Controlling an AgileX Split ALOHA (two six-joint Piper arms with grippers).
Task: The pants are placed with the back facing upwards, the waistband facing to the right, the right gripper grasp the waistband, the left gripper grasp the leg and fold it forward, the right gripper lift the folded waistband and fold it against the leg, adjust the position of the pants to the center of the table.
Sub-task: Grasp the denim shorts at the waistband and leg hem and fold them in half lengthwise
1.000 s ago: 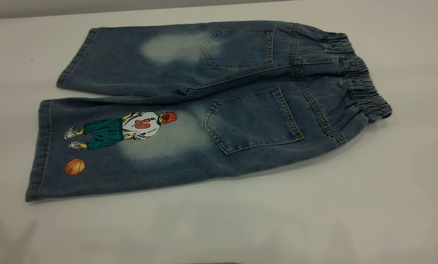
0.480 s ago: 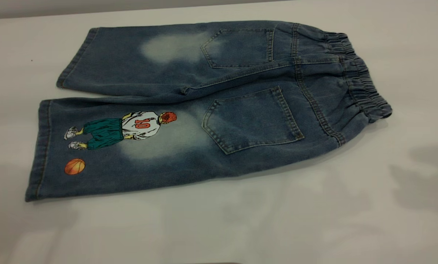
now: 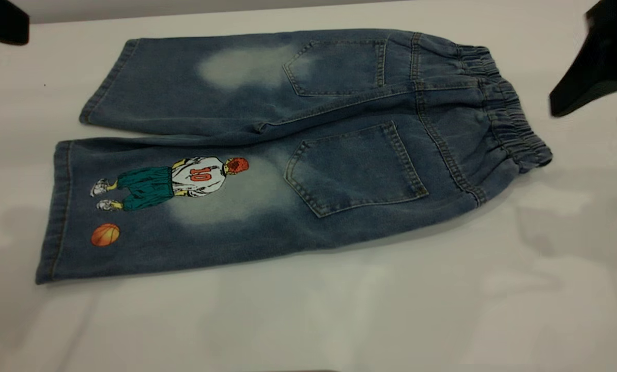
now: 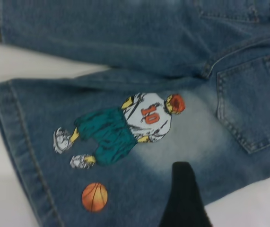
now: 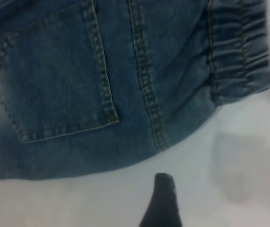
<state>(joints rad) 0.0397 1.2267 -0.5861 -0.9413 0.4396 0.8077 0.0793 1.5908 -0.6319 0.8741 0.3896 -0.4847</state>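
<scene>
At the 10 o'clock corner of the exterior view only a dark part of the left gripper shows, above the table and well apart from the pants; whether its jaws are spread or pressed together, I cannot tell, because its wrist view shows one dark finger only. The pants lie flat with the back up, a little toward 12 o'clock from the table's middle. The leg with the printed player lies toward 8 o'clock, its hem at the left end, and nothing touches it. The waistband is at the 3 o'clock end. Just beyond it, at 2 o'clock, the right gripper hangs above the table, not touching the cloth; its jaws are spread. I judge that the approach is in hand and no grasp is made. The next move calls for the right gripper to descend on the near waistband corner and the left on the leg hem, each pinching only the near half, so it can be folded over the plain leg.
</scene>
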